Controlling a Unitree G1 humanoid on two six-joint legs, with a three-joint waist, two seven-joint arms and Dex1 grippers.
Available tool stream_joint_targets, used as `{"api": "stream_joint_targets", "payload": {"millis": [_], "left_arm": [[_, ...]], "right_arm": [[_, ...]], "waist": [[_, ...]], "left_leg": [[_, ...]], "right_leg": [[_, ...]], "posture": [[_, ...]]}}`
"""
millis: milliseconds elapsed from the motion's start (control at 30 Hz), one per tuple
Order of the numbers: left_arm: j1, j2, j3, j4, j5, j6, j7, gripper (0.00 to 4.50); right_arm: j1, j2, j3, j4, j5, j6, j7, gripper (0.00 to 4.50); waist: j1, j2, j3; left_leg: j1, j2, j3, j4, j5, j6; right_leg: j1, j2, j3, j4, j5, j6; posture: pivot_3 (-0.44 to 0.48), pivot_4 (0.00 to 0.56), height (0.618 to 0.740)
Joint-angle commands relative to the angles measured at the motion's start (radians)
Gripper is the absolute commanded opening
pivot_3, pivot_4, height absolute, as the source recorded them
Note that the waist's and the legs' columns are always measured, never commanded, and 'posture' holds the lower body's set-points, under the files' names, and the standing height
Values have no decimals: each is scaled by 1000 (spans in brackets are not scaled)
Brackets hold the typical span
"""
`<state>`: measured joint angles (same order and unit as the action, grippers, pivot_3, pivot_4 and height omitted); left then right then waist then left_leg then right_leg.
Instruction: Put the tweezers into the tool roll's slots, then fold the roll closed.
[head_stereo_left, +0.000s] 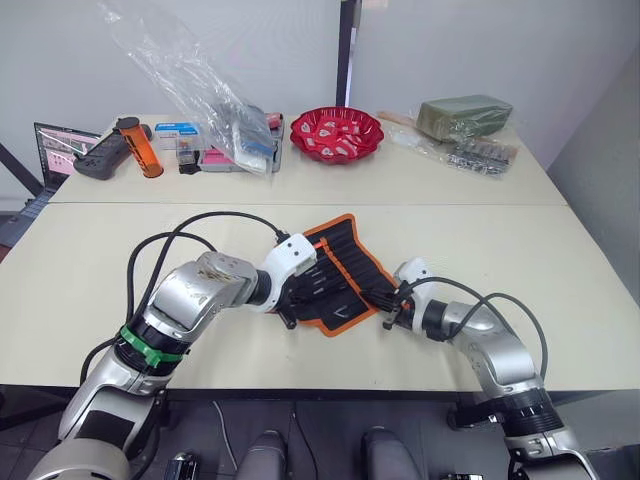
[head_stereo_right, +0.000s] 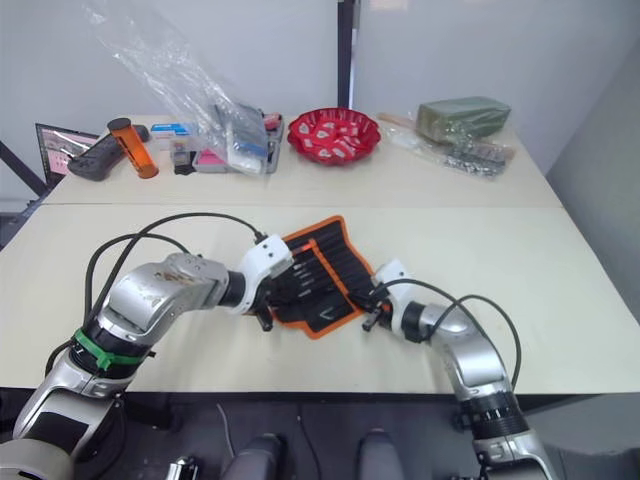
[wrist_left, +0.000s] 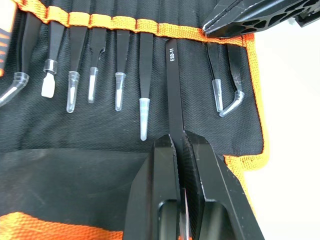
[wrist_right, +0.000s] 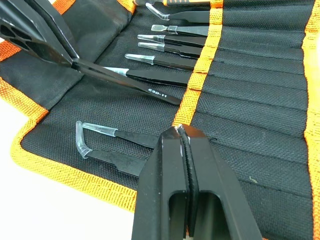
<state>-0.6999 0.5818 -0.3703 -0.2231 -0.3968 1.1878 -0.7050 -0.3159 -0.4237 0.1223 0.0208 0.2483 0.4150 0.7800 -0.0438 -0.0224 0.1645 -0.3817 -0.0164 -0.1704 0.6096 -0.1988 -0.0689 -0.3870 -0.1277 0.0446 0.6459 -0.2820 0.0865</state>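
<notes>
One tweezers (wrist_left: 172, 95) clenched in left gripper (wrist_left: 181, 150) fingers, tip at tool roll's (head_stereo_left: 340, 272) orange centre strip | right gripper (wrist_right: 186, 135) fingers closed, empty, pressing roll | advice: align with empty slot (wrist_right: 235, 112), slide straight.

Two cream tables (head_stereo_left: 560, 250) pushed together, pale grey wall (head_stereo_left: 480, 50), dark vertical post (head_stereo_left: 346, 50)

bare table (head_stereo_left: 560, 260) beside tool roll (head_stereo_left: 345, 262)
</notes>
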Motion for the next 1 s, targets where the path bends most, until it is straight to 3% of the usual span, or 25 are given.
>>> {"api": "stream_joint_targets", "payload": {"millis": [33,300,733,1000], "left_arm": [[-8,-14,5,-4,20,-3,24,34],[-27,-62,-34,56,92,-110,45,34],[-23,-174,-149,272,331,-498,59,34],[-53,-263,-126,404,384,-583,73,34]], "right_arm": [[12,-17,26,47,-36,24,-4,0],[13,-22,35,39,-32,32,-2,0],[8,-20,54,49,-35,31,1,0],[29,-24,57,27,-30,38,-2,0]], "waist": [[0,0,0],[0,0,0],[1,0,-1],[10,-1,-2]], "left_leg": [[0,0,0,0,0,0],[0,0,0,1,0,0],[0,0,0,1,0,0],[5,0,0,2,0,0]], "right_leg": [[0,0,0,0,0,0],[1,0,0,0,0,0],[1,0,0,0,0,0],[6,0,0,0,0,1]], "posture": [[0,150,740],[0,150,740],[0,150,740],[0,150,740]]}}
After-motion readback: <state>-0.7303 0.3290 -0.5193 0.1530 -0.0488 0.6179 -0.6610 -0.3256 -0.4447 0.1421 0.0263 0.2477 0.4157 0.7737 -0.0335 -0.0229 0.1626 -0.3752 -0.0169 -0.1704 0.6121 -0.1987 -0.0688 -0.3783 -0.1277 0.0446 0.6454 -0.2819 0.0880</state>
